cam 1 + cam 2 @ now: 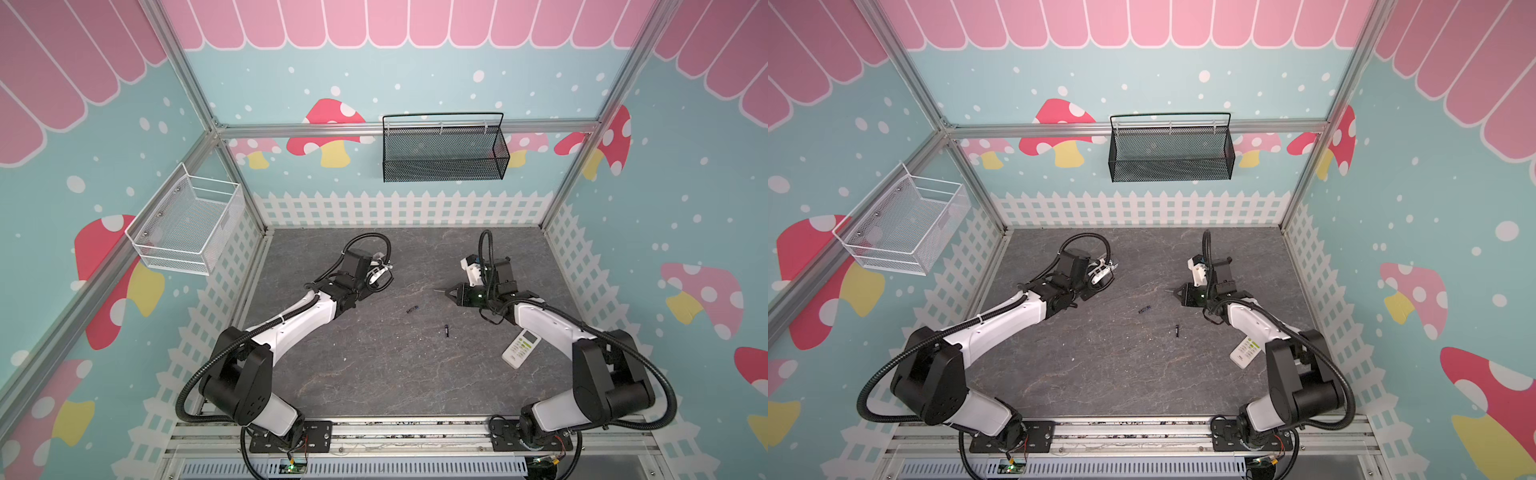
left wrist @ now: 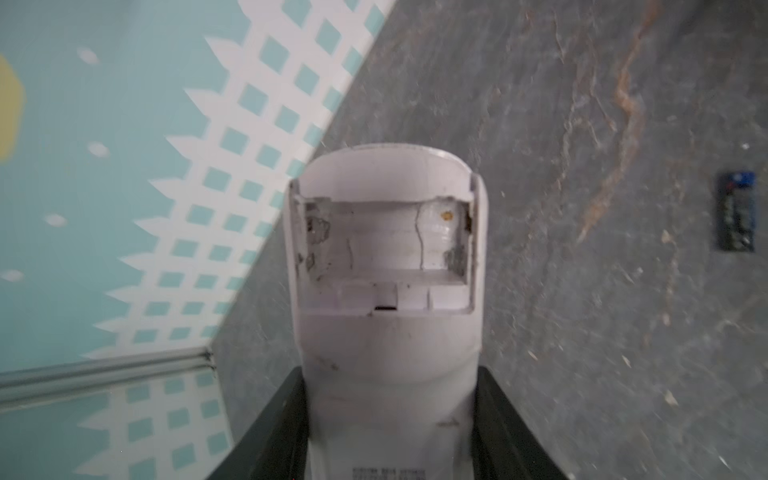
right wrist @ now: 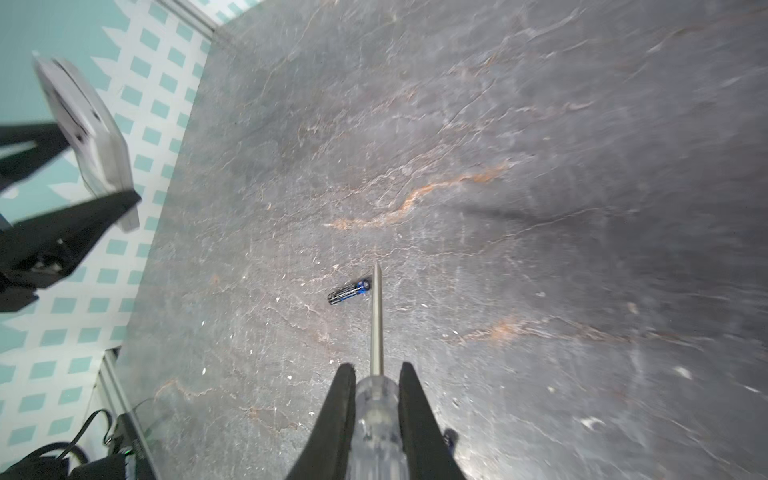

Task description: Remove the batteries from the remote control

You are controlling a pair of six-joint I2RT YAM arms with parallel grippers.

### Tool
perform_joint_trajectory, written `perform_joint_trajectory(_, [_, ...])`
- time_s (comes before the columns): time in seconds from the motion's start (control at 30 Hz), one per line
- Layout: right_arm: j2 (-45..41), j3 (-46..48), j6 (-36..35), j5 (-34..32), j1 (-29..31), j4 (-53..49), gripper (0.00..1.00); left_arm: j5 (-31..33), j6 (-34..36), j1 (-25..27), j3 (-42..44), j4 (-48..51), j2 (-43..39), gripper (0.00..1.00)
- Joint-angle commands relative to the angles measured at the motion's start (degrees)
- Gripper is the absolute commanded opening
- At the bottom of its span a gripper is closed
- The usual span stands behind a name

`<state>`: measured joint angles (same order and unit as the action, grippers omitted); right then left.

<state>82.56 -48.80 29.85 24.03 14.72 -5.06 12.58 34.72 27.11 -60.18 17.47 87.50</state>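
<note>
Because the left gripper (image 2: pixel 388 374) clasps the white remote (image 2: pixel 386 340) only round its lower body, jaws about half spread and pressed to its two sides, we judge that a hard poke could twist it out of that hold. The right gripper (image 3: pixel 376 368) is closed almost fully on the clear handle of the screwdriver (image 3: pixel 377 316), whose thin shaft points toward the middle of the table (image 1: pixel 353 374); that smooth handle could pivot between the fingers, and the tip could gouge plastic. The remote's battery bay (image 2: pixel 386 245) has its cover off, and we see no cell in it, only scuffed, cracked white walls and a small gold spot, so more prying there looks needless to us. Two batteries lie on the table between the arms, clear of both grippers: the blue battery (image 1: pixel 412 308) on its side near the middle, and the black battery (image 1: pixel 446 331) apart from it, nearer the robot's base. Both are tiny thin cylinders, and being round they would roll if an arm brushed them; the black one's ends are too small to make out. A second remote (image 1: pixel 521 348), white with green buttons, lies face up partly under the right arm (image 1: pixel 540 320), which could sweep it; whether it holds cells we cannot tell.
</note>
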Motion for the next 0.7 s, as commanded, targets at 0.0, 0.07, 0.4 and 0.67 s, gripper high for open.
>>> perform_joint_trajectory(0.0, [-3.4, -1.2, -2.0, -10.4, -0.6, -11.2, 0.0, -7.1, -10.2, -3.2, 2.8, 12.2, -0.4, 0.05])
perform_joint_trajectory(0.07, [-4.7, -2.6, -2.5, -13.8, -0.8, -18.2, 0.0, -9.0, -10.8, -5.9, 3.3, 12.9, -0.7, 0.07])
perform_joint_trajectory(0.4, [-11.0, -1.2, 3.1, -22.3, -1.2, -39.0, 0.0, -11.4, -15.0, -8.4, 6.9, 11.0, 1.2, 0.11])
perform_joint_trajectory(0.67, [-11.3, 2.1, 2.2, -17.4, -1.2, -40.0, 0.0, -10.9, -16.7, -8.7, 6.6, 10.5, 3.2, 0.12])
